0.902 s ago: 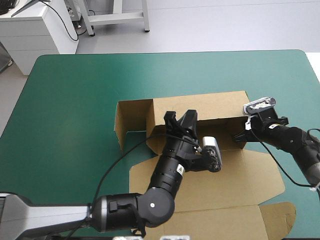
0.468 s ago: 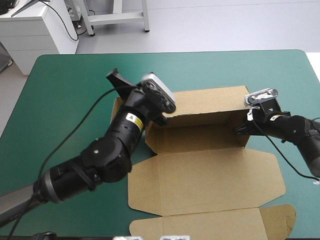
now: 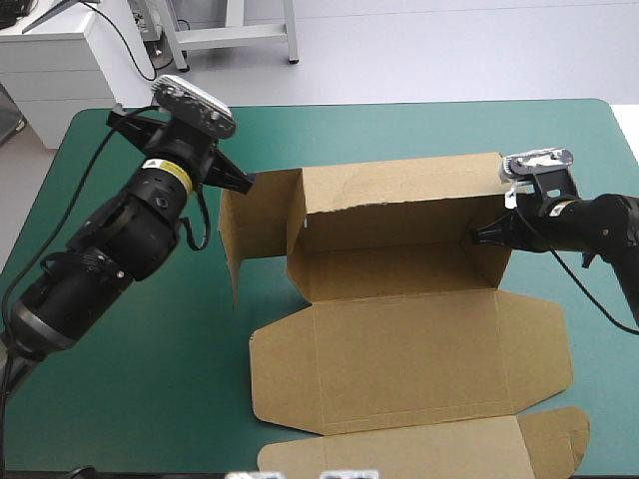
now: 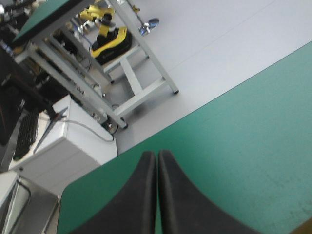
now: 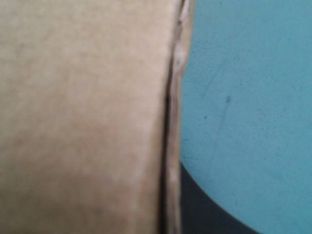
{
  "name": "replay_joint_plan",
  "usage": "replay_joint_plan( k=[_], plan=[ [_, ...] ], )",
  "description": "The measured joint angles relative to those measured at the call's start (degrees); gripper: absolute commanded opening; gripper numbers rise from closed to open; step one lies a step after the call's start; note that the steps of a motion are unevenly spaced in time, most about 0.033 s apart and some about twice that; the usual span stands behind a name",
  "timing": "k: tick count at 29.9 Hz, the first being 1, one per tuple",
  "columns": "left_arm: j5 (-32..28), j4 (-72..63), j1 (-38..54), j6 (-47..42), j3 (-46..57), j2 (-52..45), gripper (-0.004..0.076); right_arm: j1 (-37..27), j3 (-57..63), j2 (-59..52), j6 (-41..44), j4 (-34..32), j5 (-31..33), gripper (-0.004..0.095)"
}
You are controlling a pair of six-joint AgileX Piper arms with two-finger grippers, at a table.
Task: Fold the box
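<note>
The brown box point(image 3: 399, 344) lies mid-table with its back wall point(image 3: 399, 200) raised and its lid flat toward the front. A side flap point(image 3: 255, 215) stands up at its left end. My left gripper point(image 3: 243, 182) is shut and holds nothing, its tips beside that flap's top outer corner. In the left wrist view its fingers point(image 4: 141, 195) meet in one arch over bare teal-green cover. My right gripper point(image 3: 477, 238) is shut on the box's right end wall. In the right wrist view the board point(image 5: 83, 117) fills the left half, its edge against one black finger point(image 5: 204, 209).
The teal-green cover point(image 3: 449, 130) runs from behind the box to the far edge. A small rounded flap point(image 3: 554, 439) of the lid lies near the front right. A white cabinet point(image 3: 70, 60) stands beyond the far left corner.
My left arm has swung from over the box's middle, up and back to the outside of the left flap. The back wall and left flap stand taller. The right gripper rose a little, keeping its hold.
</note>
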Motion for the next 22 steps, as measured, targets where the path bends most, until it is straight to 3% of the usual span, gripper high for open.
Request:
replay_joint_plan(
  k=[5,10,22],
  plan=[
    [-0.2,-10.5,11.0,4.9,0.0,-0.8,-0.0001,5.9,-5.0,2.2,5.7,-4.6,5.0,0.0002],
    [1.0,-26.8,21.9,15.2,0.0,-1.2,-0.0001,10.6,-11.2,8.8,9.4,-6.6,10.2,0.0],
    [8.2,-56.9,43.8,34.6,0.0,-1.2,-0.0001,11.5,-24.7,24.5,12.8,-7.0,19.3,0.0]
  ],
)
